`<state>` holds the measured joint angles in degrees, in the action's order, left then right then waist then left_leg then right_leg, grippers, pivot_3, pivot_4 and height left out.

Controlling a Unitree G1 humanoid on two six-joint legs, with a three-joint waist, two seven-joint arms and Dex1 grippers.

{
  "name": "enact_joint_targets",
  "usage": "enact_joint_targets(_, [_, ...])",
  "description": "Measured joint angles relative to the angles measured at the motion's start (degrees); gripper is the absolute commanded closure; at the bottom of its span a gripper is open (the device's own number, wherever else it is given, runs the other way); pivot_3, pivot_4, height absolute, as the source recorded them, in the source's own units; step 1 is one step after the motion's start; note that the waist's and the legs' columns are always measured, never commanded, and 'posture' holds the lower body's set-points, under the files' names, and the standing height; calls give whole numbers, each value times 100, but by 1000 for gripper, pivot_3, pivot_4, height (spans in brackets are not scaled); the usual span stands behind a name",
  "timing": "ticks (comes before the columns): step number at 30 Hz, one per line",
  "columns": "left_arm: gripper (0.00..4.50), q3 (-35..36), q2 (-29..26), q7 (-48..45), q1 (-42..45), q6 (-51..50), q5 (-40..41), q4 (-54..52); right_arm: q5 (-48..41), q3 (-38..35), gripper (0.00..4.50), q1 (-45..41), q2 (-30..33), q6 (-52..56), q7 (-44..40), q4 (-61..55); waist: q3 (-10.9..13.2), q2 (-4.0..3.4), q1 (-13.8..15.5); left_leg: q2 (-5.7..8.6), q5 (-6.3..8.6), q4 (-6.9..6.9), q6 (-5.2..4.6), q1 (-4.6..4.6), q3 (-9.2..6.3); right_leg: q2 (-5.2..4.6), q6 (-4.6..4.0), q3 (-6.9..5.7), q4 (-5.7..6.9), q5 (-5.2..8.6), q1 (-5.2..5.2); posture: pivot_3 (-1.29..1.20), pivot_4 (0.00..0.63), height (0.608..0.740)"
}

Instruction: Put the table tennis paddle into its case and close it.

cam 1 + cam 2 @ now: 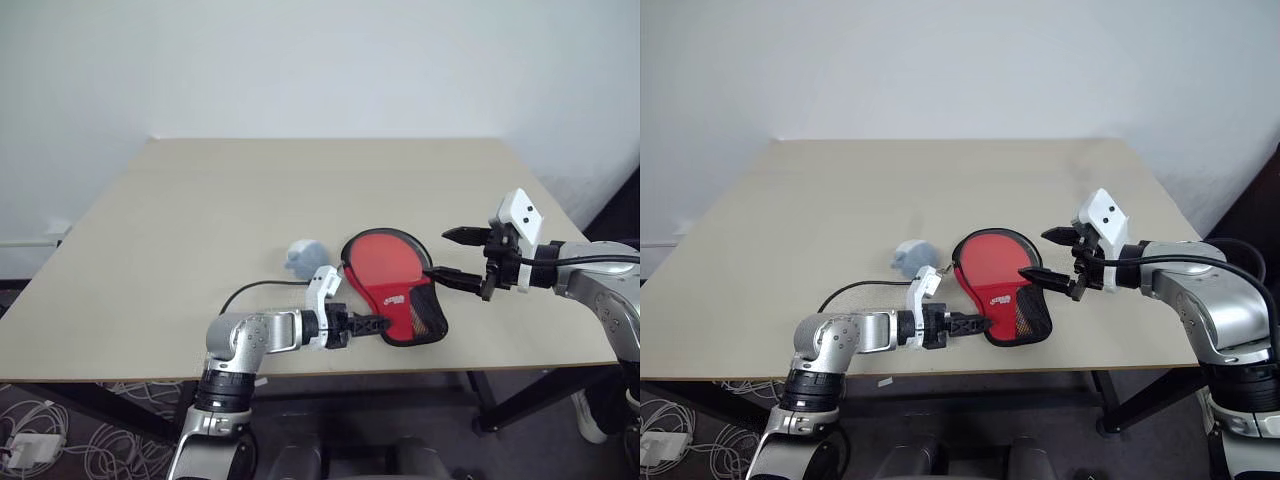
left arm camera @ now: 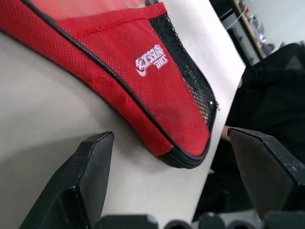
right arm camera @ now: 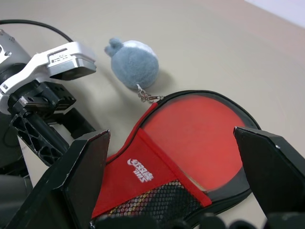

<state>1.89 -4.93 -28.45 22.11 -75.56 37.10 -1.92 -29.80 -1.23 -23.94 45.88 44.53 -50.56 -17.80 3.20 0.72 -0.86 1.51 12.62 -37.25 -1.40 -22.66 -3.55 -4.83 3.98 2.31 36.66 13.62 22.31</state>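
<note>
While the table (image 1: 200, 220) carries it near the front edge, the case (image 1: 395, 290) lies flat with the paddle (image 3: 190, 133) showing red through its clear half, so insertion looks done. Whether the zip is fully shut I cannot tell. A grey-blue lump (image 1: 304, 257) hangs by a chain at the head end. Left gripper (image 1: 372, 323) and right gripper (image 1: 452, 254) flank the case, jaws wide, holding nothing

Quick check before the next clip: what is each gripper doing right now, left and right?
Left gripper: open, holding nothing, at the narrow end of the case.
Right gripper: open, holding nothing, above the case.
</note>
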Motion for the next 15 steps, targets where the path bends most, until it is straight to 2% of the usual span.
enact_joint_targets(7, [452,329,539,375,88,-382,108,210,-65,4,0,16,-196,42,189,-105,0,1,34,4,0,-2,0,0,0,-1,0,0,-1,0,-2,0,0,740])
enact_joint_targets(15, [452,405,717,532,323,-482,124,523,-67,36,0,55,-409,63,349,-167,-1,1,103,6,0,-4,0,-2,1,-2,0,1,-4,0,-3,0,0,740])
